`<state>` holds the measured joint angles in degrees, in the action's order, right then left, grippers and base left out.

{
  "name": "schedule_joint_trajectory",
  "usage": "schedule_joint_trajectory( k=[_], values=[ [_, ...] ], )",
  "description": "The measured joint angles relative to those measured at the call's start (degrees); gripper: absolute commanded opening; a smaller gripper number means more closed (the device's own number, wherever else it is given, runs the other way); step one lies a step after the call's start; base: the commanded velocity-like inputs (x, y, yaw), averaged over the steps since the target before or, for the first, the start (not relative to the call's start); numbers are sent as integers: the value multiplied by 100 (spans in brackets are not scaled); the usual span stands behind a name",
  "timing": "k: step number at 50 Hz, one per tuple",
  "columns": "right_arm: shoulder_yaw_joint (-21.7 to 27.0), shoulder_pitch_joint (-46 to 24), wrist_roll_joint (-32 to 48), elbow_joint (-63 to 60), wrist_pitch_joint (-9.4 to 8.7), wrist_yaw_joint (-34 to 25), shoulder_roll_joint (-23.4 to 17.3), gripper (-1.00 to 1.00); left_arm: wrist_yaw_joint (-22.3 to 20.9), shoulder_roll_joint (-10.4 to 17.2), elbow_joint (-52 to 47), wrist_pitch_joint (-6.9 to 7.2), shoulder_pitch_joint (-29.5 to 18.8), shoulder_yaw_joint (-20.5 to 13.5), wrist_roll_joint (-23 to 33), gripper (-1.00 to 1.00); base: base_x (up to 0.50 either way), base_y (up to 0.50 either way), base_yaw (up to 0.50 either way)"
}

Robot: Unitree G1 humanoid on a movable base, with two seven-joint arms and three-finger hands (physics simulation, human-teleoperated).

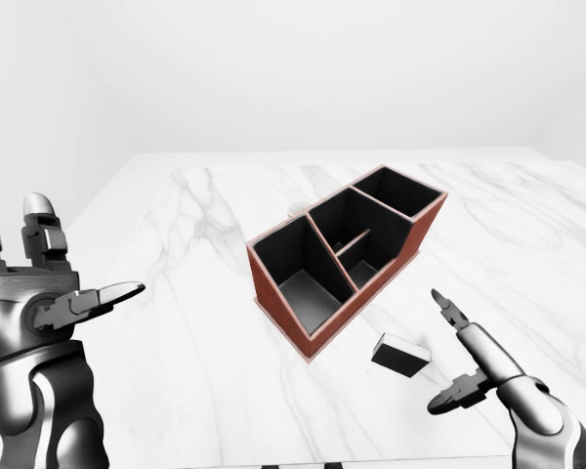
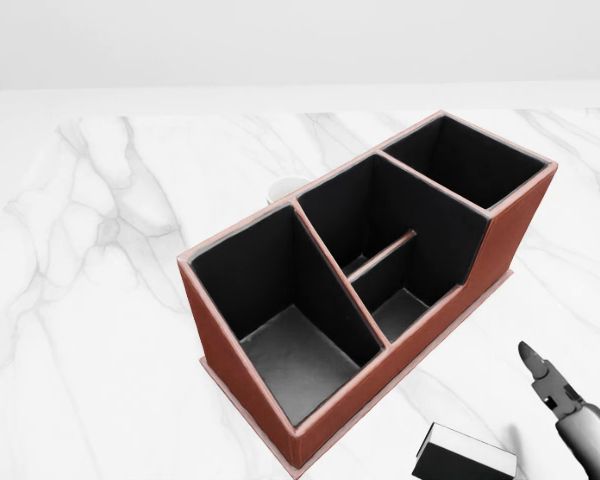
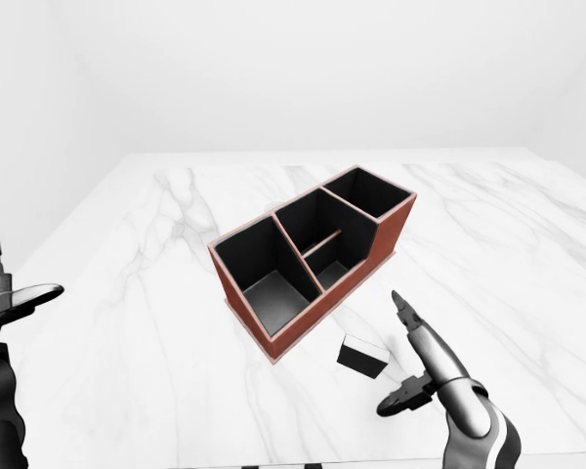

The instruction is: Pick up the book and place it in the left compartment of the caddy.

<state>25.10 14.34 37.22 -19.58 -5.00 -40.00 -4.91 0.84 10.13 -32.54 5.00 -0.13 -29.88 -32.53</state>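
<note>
Book (image 1: 400,354) flat near caddy (image 1: 344,256) corner; right robot hand (image 1: 456,360) spread beside, seemingly apart.

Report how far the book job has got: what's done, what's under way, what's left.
Done: nothing yet; the book lies on the marble table beside the caddy, whose left compartment is empty. Under way: the right hand hovers open just right of the book, not touching it. The left hand is raised, open, far away. Left: grasp, lift, place.
</note>
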Motion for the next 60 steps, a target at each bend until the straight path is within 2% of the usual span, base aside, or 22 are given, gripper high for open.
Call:
schedule_joint_trajectory(
  k=[36,60],
  values=[
    [-207,-533,17,746,0,3,-501,100,-8,-20,2,0,7,28,36,100,0,0,0],
    [-406,-815,-212,1400,0,216,-743,100,5,-19,4,0,-4,44,53,100,0,0,0]
  ],
)
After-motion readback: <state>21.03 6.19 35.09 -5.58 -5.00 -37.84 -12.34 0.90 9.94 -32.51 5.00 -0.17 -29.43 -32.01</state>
